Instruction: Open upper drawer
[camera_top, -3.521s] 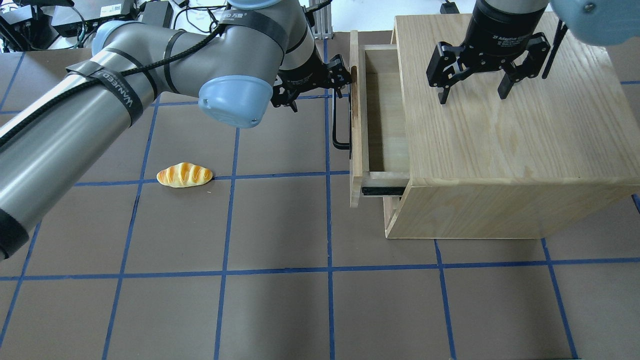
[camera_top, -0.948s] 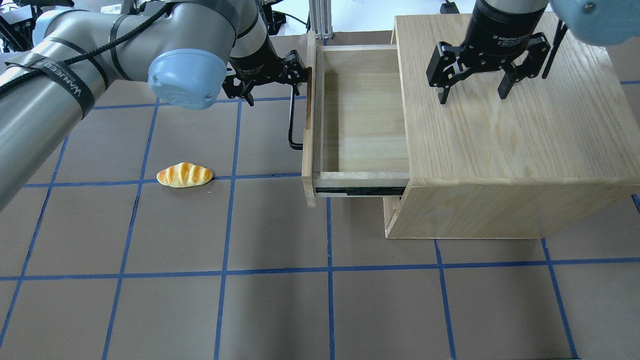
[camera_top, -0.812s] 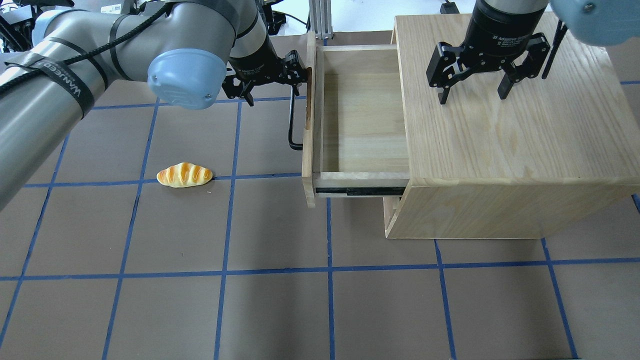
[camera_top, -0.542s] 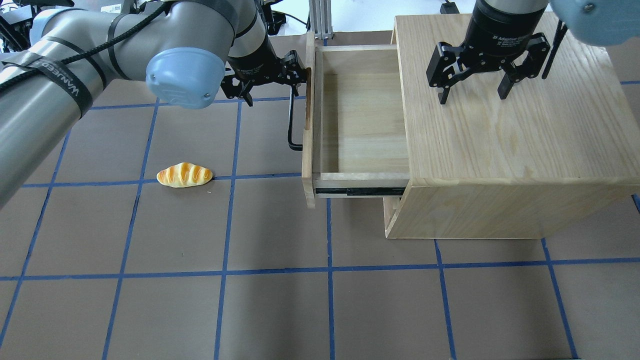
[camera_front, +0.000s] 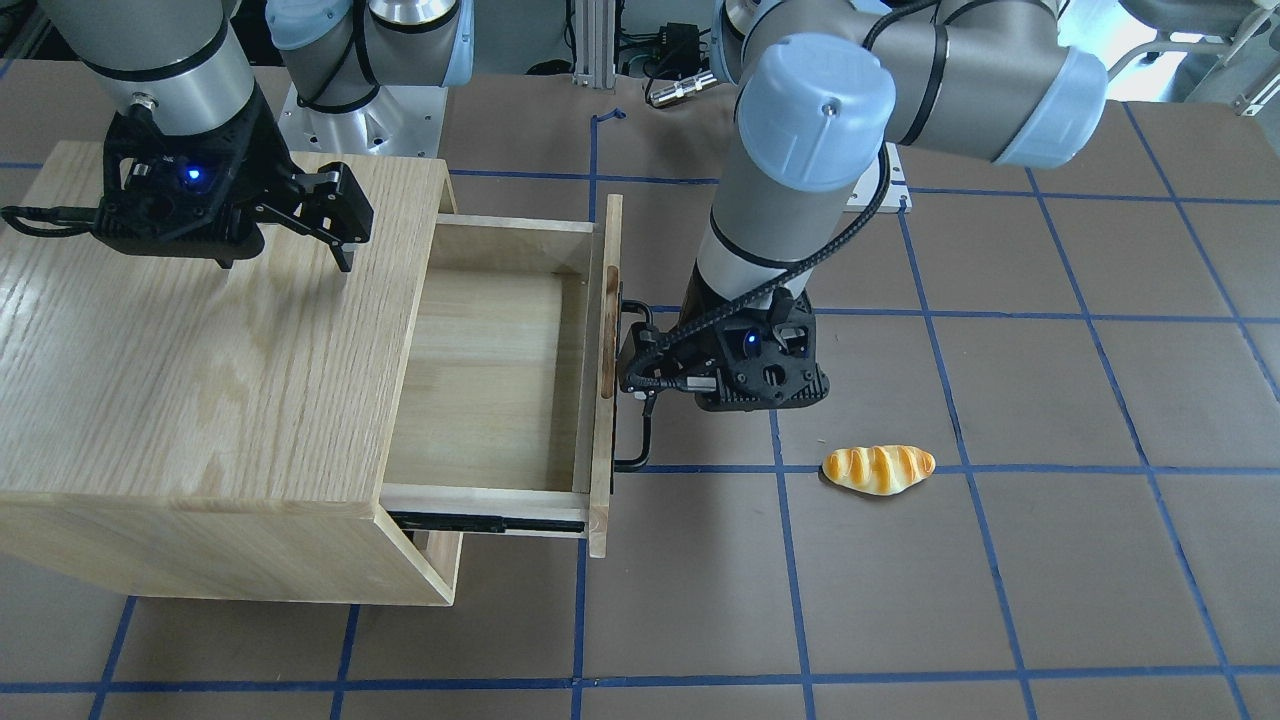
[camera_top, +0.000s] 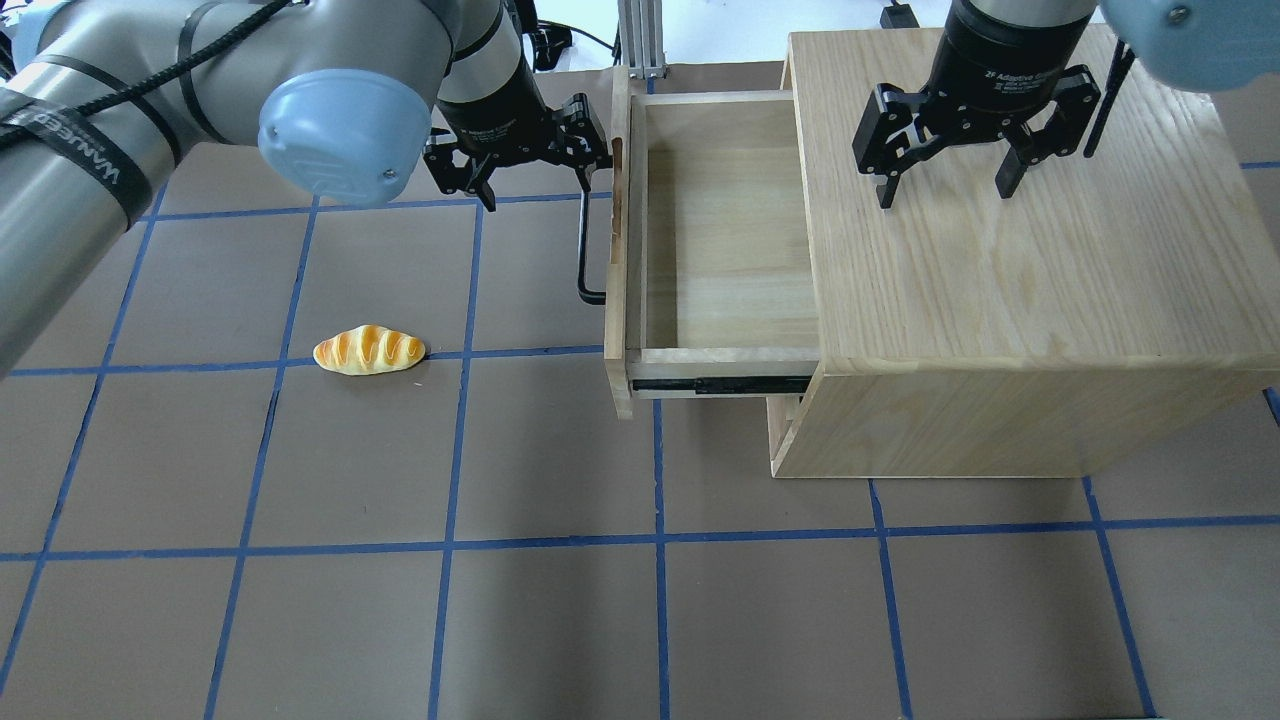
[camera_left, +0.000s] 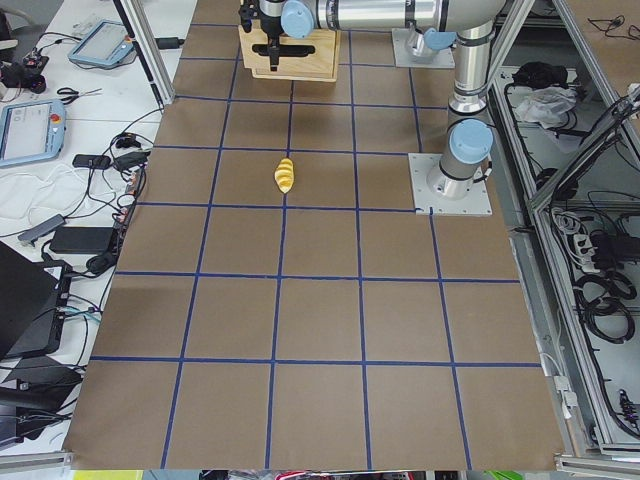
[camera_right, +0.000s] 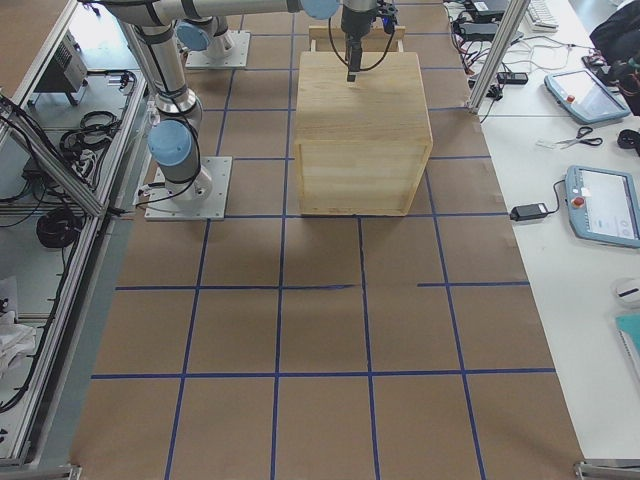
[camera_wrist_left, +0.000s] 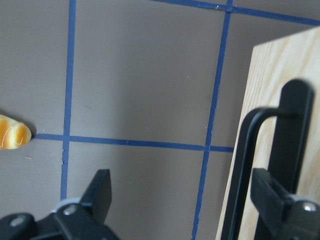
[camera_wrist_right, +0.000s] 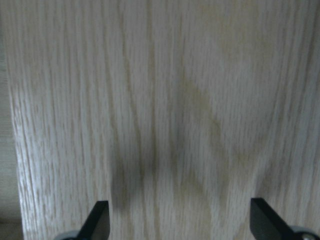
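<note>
Evidently close to finished: see the upper drawer (camera_top: 621, 300) pulled far out of the cabinet (camera_top: 1000, 300), bare wooden floor exposed, black side rail (camera_top: 720, 382) showing beneath. For the step in hand, probably a clean let-go: draw the left gripper (camera_top: 537, 192) straight up first, out of the handle (camera_top: 583, 250), with fingers spread so as not to hook the black bar or nudge the box back in. Avoid any sideways swing toward the bread roll (camera_top: 368, 350) lying well apart on the table (camera_top: 560, 620). Leave the right gripper (camera_top: 945, 190) over the cabinet top until clear.

As for the left claw: gapes wide, grips nothing. Straddles the handle, one finger (camera_wrist_left: 272, 200) behind the bar in the wrist view, the other out over the table; cannot tell whether touching the bar or merely around it.

As for the right claw: likewise spread, clasps nothing, points down at the oak-grain top with tips on or very near the wood; cannot tell which
</note>
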